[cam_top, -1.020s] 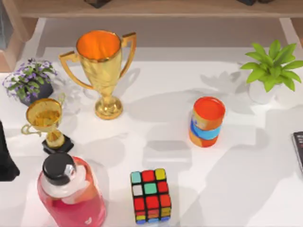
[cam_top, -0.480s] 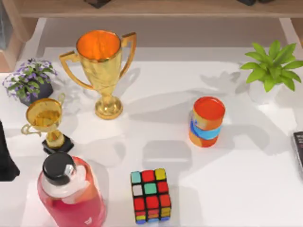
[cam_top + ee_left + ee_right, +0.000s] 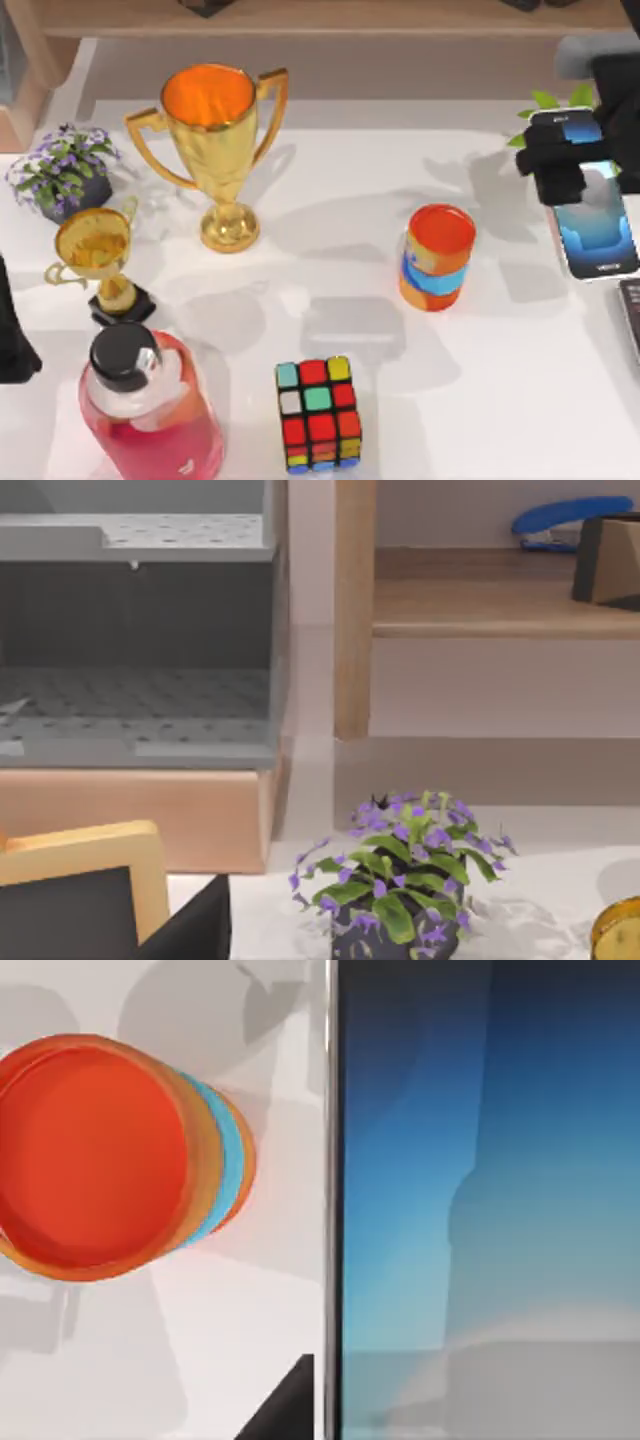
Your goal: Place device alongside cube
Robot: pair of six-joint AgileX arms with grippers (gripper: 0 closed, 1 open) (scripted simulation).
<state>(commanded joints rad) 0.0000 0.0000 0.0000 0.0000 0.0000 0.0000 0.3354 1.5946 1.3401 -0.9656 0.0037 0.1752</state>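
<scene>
Two arms on my rig, one of them working. White table spans the top view, a wooden shelf along its far edge. Big gold trophy stands at far left-centre. Pink bottle with a black cap sits at the near left edge, and a small gold trophy on a black base stands just beyond it. Purple-flowered plant in a dark pot is at the far left; it also shows in the left wrist view, in front of a wooden upright. My right gripper hangs over the far right of the table, its dark fingers closed across the upper part of the smartphone, which it holds screen up, well apart from the cube. In the right wrist view the phone's blue screen sits close to the lens with the can to its left. Green plant is partly hidden behind that gripper. Orange can with a blue band stands right of centre. Puzzle cube rests at the near edge, centre, with nothing touching it. Dark flat gadget is cut off by the right edge. My left arm is parked at the left edge; I cannot tell how its fingers stand.
</scene>
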